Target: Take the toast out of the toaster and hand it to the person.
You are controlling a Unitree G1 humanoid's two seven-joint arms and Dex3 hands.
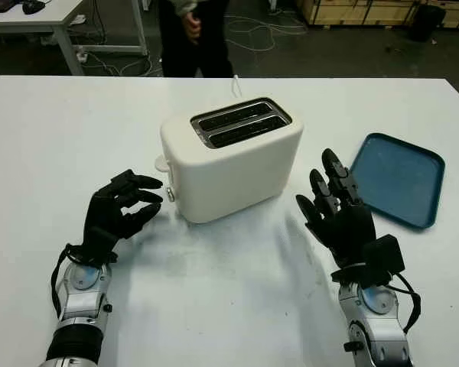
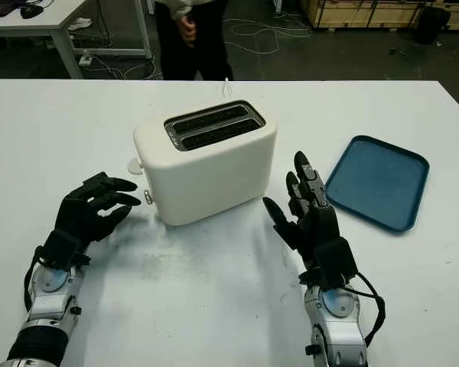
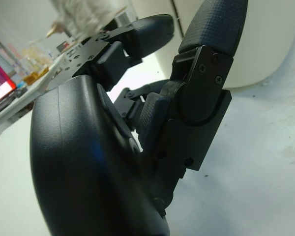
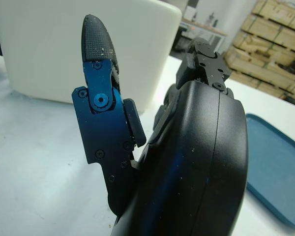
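A white two-slot toaster (image 1: 237,164) stands in the middle of the white table (image 1: 53,138). Its slots (image 1: 241,122) look dark, and nothing sticks up out of them. A white lever tab (image 1: 161,163) juts from the end facing my left hand. My left hand (image 1: 134,200) is mostly closed just left of that end, fingertips close to the lever and the small knob (image 1: 170,195) without touching them. My right hand (image 1: 329,187) is open, upright beside the toaster's right end, with a small gap between them. A person (image 1: 191,30) stands behind the far table edge.
A blue tray (image 1: 402,180) lies flat to the right of my right hand, also seen in the right wrist view (image 4: 280,182). A cable runs off the far edge behind the toaster. Another table and wooden crates stand on the floor beyond.
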